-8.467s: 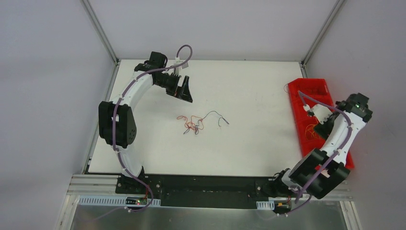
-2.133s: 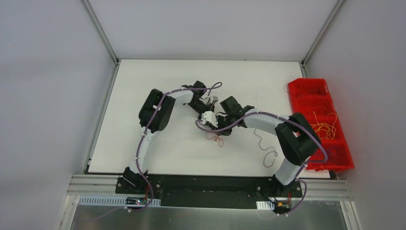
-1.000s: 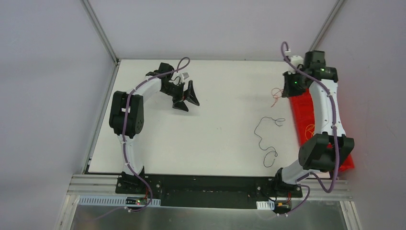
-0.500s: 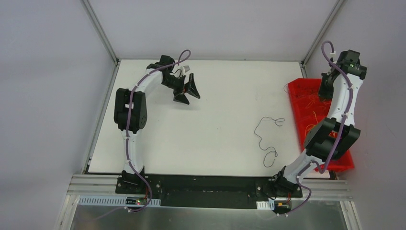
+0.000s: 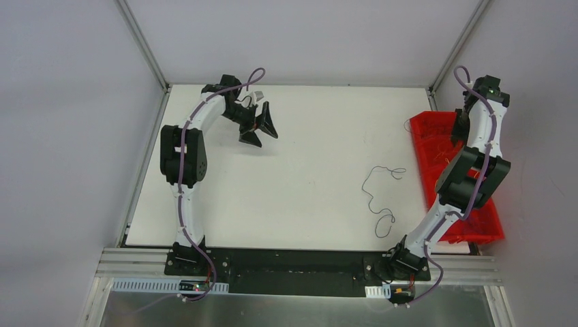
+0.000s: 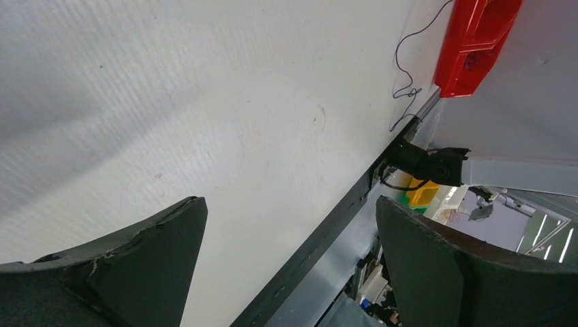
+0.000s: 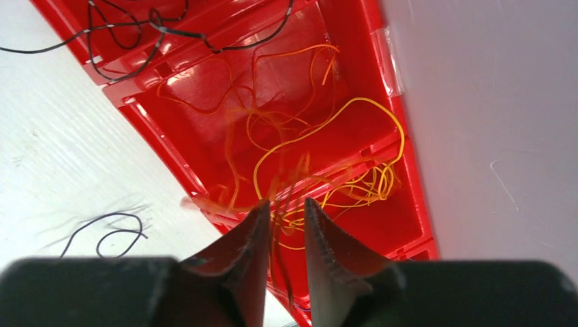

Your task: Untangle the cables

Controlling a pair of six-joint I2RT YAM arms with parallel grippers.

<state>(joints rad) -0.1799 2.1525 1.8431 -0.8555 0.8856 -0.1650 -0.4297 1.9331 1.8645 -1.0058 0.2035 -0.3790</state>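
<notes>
- White tabletop (image 5: 307, 177) between grey walls, from above: the left gripper (image 5: 261, 134) hung over the far left part, fingers spread wide and empty. One thin dark loose cable (image 5: 379, 197) lay on the right half, near one red plastic divided bin (image 5: 477, 228) at the right edge. The right gripper (image 5: 461, 127) hung over the bin's far end, its fingers hard to make out.
- Left wrist: the two black fingers stood wide apart, only bare table between them. The dark cable (image 6: 405, 82) and the bin (image 6: 477, 41), cut off by the frame, lay far off.
- Right wrist: the two fingers stood a narrow gap apart, blurred orange cable between them.
  - Thin orange and yellow cables (image 7: 293, 139) lay tangled in the compartments below, too overlapped to count.
  - The blurred orange cable ran on past the tips; whether it touched them could not be told.
  - Thin black cables (image 7: 136, 27) filled the next compartment.
</notes>
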